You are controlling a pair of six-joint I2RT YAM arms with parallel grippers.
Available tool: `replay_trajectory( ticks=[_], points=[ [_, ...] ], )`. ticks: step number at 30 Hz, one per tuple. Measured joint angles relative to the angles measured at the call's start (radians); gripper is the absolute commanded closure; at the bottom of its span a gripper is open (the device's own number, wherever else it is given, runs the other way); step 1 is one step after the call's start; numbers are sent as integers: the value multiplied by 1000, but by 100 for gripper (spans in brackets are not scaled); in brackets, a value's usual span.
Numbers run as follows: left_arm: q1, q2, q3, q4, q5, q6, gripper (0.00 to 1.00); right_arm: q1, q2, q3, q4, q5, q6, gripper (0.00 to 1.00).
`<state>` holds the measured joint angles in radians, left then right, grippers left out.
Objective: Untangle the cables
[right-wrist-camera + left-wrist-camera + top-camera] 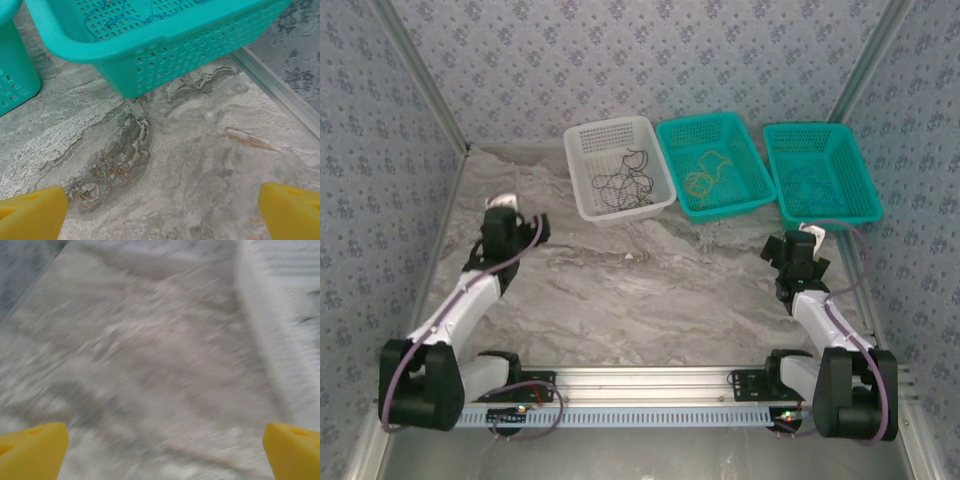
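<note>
The black cable [623,172] lies coiled loosely in the white basket [582,175]. A yellow cable [708,170] rests in the middle teal basket [672,160]. A thin blue cable [120,15] lies in the right teal basket [165,55], faint from above [815,182]. My left gripper [520,225] hovers over bare table left of the white basket [285,315], open with nothing between its yellow fingertips [32,452]; this view is motion-blurred. My right gripper [798,250] stays just in front of the right teal basket, open and empty [162,212].
The marble-patterned table [640,290] stretches between both arms. Patterned walls with metal frame edges [280,85] close in the left, right and back sides. The three baskets stand in a row at the back.
</note>
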<state>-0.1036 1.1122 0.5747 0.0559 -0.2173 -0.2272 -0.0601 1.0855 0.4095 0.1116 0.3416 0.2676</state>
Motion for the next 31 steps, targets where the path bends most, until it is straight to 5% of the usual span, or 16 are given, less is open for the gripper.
replay_trajectory(
  ticks=[7,14,19,31],
  points=[
    [174,33,-272,208,22,0,1,-34,121,-30,211,-147,-84,0],
    [174,286,-163,462,169,77,0,-31,315,-37,517,-311,-195,0],
    [172,406,-290,882,210,134,0,20,435,-38,619,-349,-254,0],
    [131,433,-190,804,157,163,1,26,435,-31,665,-331,-277,0]
  ],
)
